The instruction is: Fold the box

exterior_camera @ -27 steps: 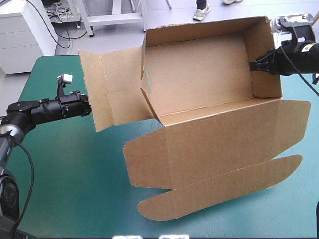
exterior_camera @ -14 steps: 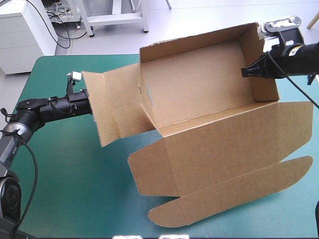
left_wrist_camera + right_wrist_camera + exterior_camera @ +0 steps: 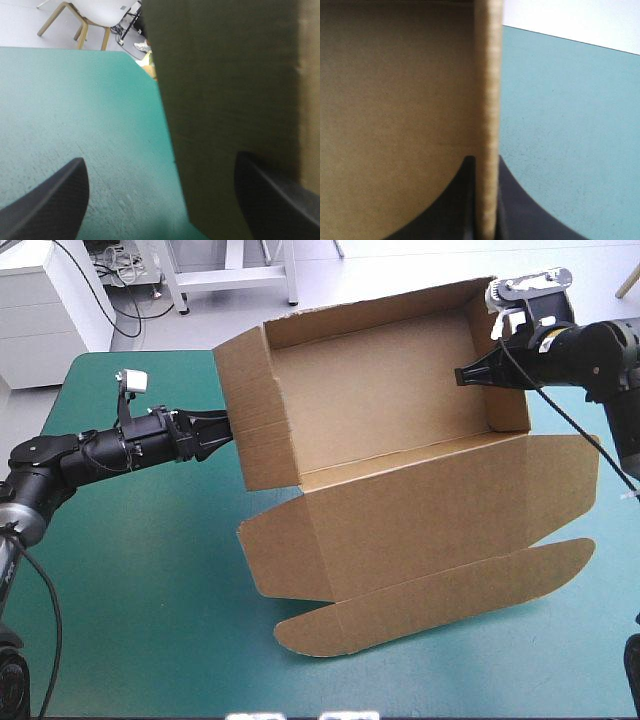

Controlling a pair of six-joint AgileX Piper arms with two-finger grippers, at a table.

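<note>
Box (image 3: 380, 410) is held tray-open in the air above the bench (image 3: 150, 590), lid flat toward the near edge, right claw (image 3: 462, 375) pinched on its right end wall, left claw (image 3: 222, 425) spread wide at the left wall, so press that wall square, gently!

brown box (image 3: 390, 400) is held up off the table as an open tray, lid flat toward the near edge.

High view looks down from above-behind over the whole surface (image 3: 150, 590). Left wrist view sits close behind left claw (image 3: 160, 159), facing one box (image 3: 230, 100) end; right wrist view hugs the opposite end. All share the box.
</note>
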